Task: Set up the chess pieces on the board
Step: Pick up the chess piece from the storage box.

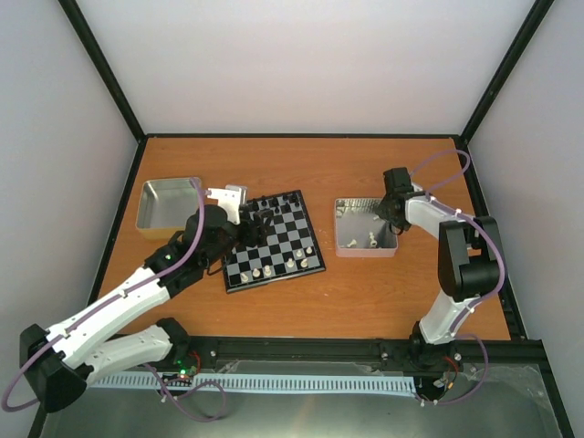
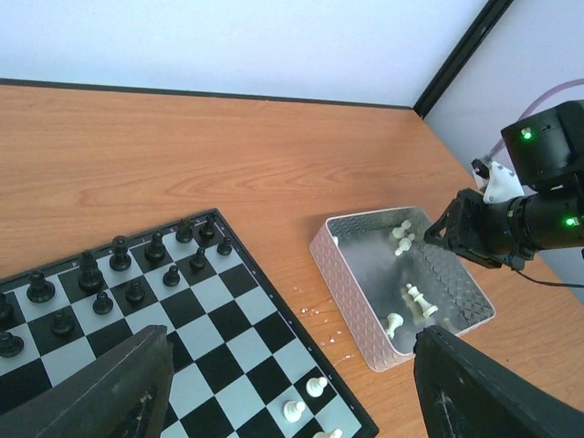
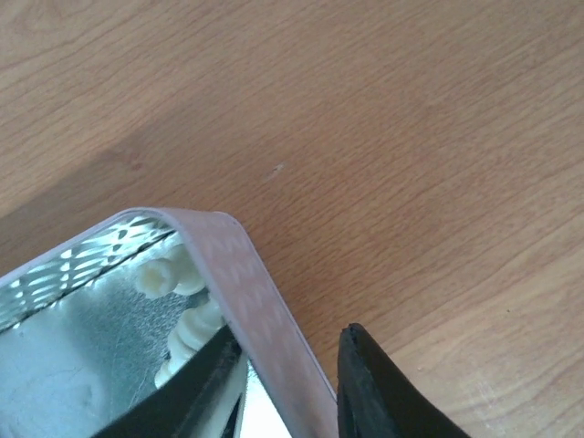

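straddling tray (image 3: 246, 265) wall beside white pieces (image 3: 167, 274), r jaws narrowly apart; l jaws wide, empty, over board (image 2: 210, 310).

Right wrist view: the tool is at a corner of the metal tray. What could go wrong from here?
1. The right tool appears to straddle the wall of the metal tray, with one finger inside and one outside. If it closes here, it could pinch the wall and drag the whole thing.
2. The white pieces lie crowded in that corner, so the tool may catch two or miss.
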